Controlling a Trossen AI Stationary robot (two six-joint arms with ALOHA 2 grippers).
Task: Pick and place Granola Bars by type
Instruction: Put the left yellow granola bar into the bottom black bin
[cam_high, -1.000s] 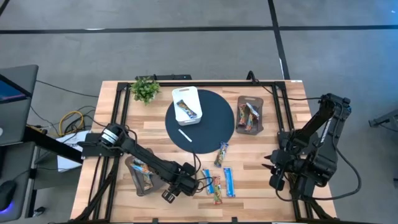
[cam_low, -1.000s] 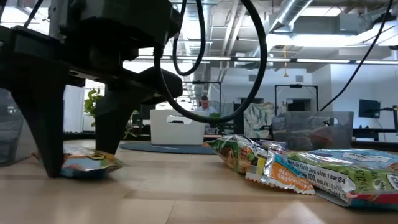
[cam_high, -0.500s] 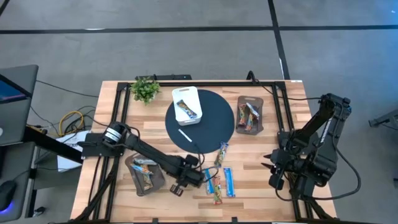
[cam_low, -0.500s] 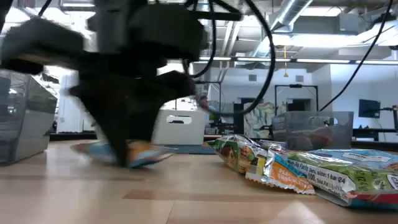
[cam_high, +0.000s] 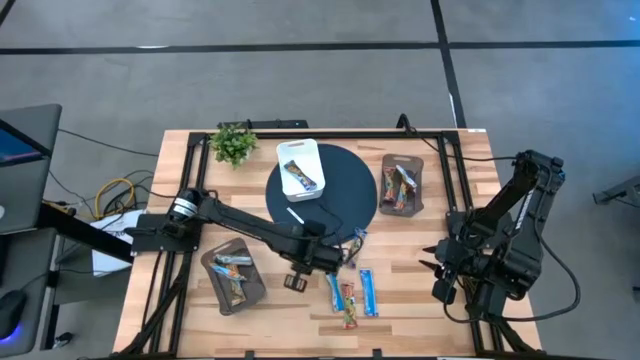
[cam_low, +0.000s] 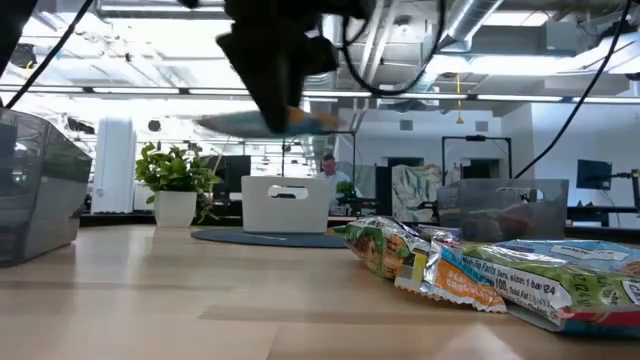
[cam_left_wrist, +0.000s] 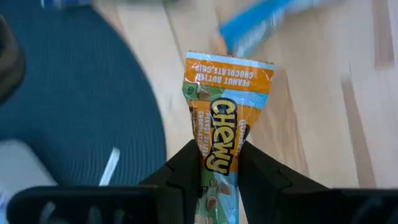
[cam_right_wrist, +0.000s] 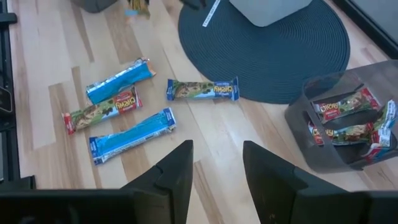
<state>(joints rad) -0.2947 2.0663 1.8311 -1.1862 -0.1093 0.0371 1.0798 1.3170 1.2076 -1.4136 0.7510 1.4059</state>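
Note:
My left gripper (cam_left_wrist: 217, 160) is shut on an orange-and-green granola bar (cam_left_wrist: 225, 118) and hangs above the table near the round dark mat (cam_high: 340, 195). The low view shows the bar (cam_low: 262, 120) up in the air. Several other granola bars (cam_right_wrist: 132, 134) lie flat on the wood near the front, two blue ones among them. One more bar (cam_high: 357, 245) lies at the mat's edge. My right gripper (cam_right_wrist: 214, 180) waits open at the table's right side (cam_high: 440, 270), nothing between its fingers. My left gripper pinches the bar's two long edges (cam_left_wrist: 214, 163) between its two fingers, which lie across the bar. The fingers come from above, pointing down. The bar is lifted clear of the table and lies about level, its crimped end (cam_left_wrist: 229, 65) sticking out past the fingers.
A white tray (cam_high: 300, 168) with a bar stands on the mat, a thin white stick (cam_high: 297, 218) beside it. Grey trays with bars stand at front left (cam_high: 232, 278) and back right (cam_high: 402, 184). A small plant (cam_high: 233, 143) is at the back left.
My left gripper stood open astride the bar on the table, then shut on it. It has risen and gone toward the far edge and the right, toward the mat. The bar has been lifted clear of the table. The right arm kept still.

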